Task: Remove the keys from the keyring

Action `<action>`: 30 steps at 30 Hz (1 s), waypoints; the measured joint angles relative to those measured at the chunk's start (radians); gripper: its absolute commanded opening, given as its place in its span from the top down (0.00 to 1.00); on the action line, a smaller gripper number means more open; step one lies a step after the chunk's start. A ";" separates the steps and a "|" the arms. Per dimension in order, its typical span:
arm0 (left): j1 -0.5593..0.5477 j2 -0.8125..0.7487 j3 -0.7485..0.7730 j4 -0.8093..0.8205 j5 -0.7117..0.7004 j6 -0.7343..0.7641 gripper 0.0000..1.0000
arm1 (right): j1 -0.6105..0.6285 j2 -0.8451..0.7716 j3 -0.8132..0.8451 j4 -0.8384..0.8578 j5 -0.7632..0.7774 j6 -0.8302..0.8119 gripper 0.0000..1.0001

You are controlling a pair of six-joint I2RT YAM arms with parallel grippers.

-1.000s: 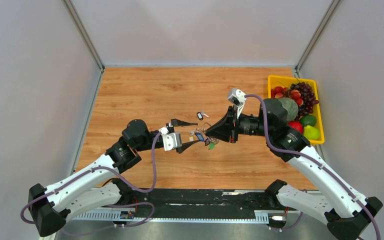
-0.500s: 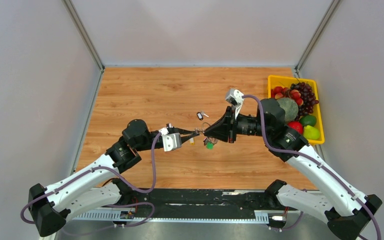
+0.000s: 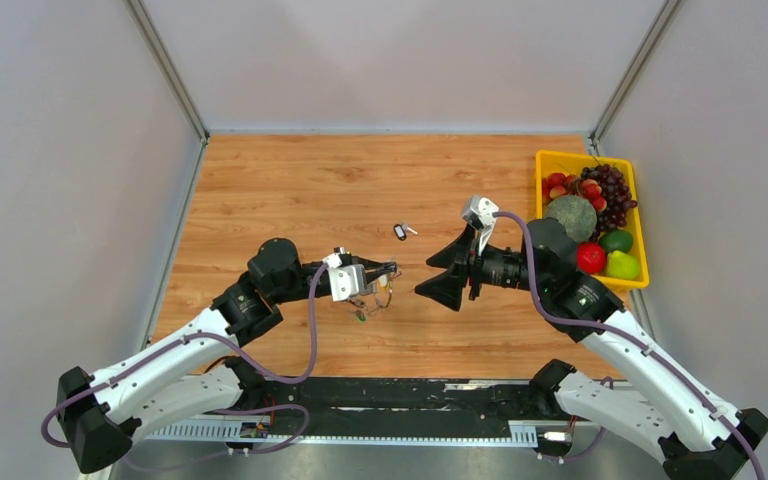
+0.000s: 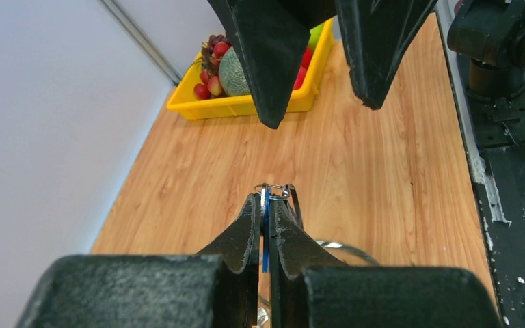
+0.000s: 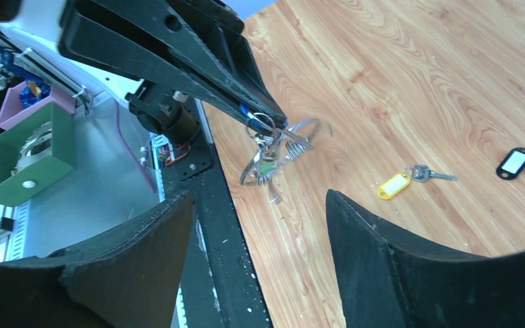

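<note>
Left gripper (image 4: 264, 198), as I see it through its wrist camera: fingers pressed together on a blue key tag (image 4: 264, 236) held edge-on, with a small silver loop at the tips. From this grip hangs the keyring (image 5: 284, 147), a thin silver wire loop carrying a bunch of keys that includes a green tag (image 5: 266, 166). I cannot tell whether its lowest part touches the counter (image 3: 290, 180). Right gripper (image 3: 440, 275): fingers spread wide apart, holding nothing, just right of the bunch and facing it. Yellow-tagged key (image 5: 394, 184): loose on the counter near the ring. Black-tagged key (image 3: 400, 232): loose on the counter, farther back. Yellow tray (image 3: 543, 160) of fruit: at the right edge, well apart from both grippers.
</note>
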 measured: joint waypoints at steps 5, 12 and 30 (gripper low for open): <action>0.000 0.000 0.000 -0.009 0.007 0.003 1.00 | 0.000 -0.003 -0.036 0.001 0.034 -0.021 0.31; 0.000 0.000 0.000 -0.012 0.015 0.014 1.00 | 0.006 -0.004 -0.075 0.025 0.058 -0.027 0.49; 0.000 0.032 0.006 -0.057 -0.013 0.034 1.00 | 0.126 -0.232 -0.418 0.383 0.312 0.034 0.46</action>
